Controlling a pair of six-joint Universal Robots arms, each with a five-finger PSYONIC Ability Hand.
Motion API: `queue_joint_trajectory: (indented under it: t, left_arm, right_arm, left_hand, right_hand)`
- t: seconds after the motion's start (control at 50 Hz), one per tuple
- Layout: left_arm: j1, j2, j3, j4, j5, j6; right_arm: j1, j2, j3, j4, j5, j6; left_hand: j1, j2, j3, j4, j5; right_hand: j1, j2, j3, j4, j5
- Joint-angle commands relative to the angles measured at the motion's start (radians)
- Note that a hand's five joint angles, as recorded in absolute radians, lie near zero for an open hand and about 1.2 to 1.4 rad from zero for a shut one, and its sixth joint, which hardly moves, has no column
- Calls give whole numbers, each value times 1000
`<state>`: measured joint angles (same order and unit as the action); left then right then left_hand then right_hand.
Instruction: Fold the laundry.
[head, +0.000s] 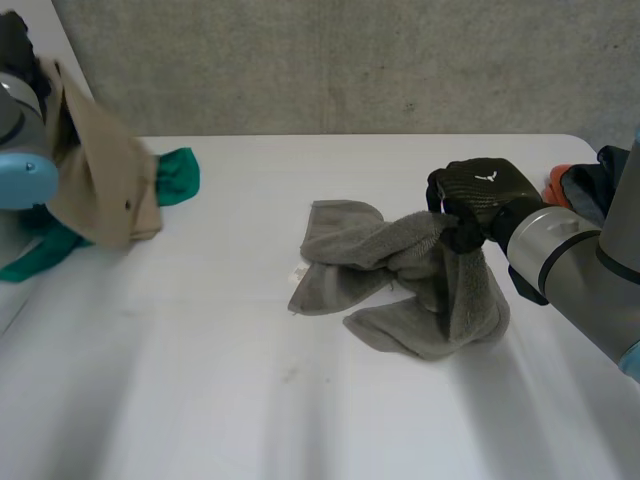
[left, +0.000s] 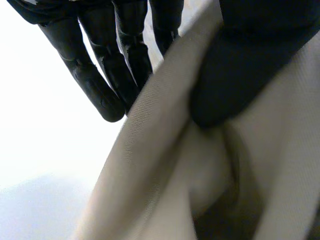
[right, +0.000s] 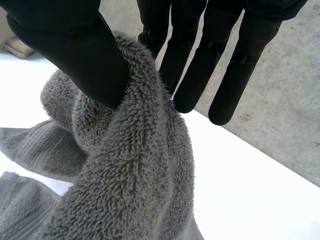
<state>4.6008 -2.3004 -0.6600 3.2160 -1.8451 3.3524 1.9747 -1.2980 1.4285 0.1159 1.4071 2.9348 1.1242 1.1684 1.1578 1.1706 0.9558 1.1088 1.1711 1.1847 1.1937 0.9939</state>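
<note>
The left hand (left: 107, 75), held high, pinches a beige cloth (left: 165, 165) between thumb and straight fingers, and the outstretched right hand (head: 482, 196) pinches a grey towel (head: 400, 280) likewise.

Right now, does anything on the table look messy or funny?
Yes. The grey towel lies in a crumpled heap on the table, one fold pinched up by the right hand, so it isn't flat. At the left end, the left hand holds up a beige cloth, partly hiding a green cloth.
</note>
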Motion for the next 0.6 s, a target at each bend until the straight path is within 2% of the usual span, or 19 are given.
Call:
queue_joint_trajectory:
  t: [0.02,0.16,0.26,0.3,0.4,0.48,0.56,0.6]
  left_arm:
    - [-75,42,-235,54,52,104]
    - [-177,185,-547,134,112,104]
    - [-307,223,-740,221,240,91]
    - [-347,220,-771,240,268,87]
    - [-459,161,-783,271,313,76]
    - [-536,64,-727,262,302,74]
    - [-565,-16,-643,223,276,73]
    - [-570,-39,-609,199,261,70]
  right_arm:
    - [16,-4,4,8,-2,-46]
    - [19,-23,4,25,-19,-86]
    - [42,-37,23,54,-65,-91]
    - [53,-38,32,64,-85,-91]
    - [95,-37,81,84,-146,-117]
    - [102,-46,115,87,-157,-158]
    - [98,-85,139,87,-163,-164]
    - [96,-102,148,88,-163,-154]
  left_hand:
    - [-950,-994,-983,-996,-956]
    - [-950,-994,-983,-996,-956]
    - [-950,-994,-983,-996,-956]
    - [-950,-994,-983,-996,-956]
    - [-950,-994,-983,-996,-956]
    - [-950,-994,-983,-996,-956]
    - [-950,-994,-983,-996,-956]
    - [-663,-707,-697,-709,-669]
  right_hand:
    - [287,225,212,203,228]
    - [287,225,212,203,228]
    - [287,225,212,203,228]
    - [287,225,212,203,228]
    - [287,225,212,203,228]
    - [287,225,212,203,228]
    - [287,225,212,203,228]
    - [287,225,212,203,228]
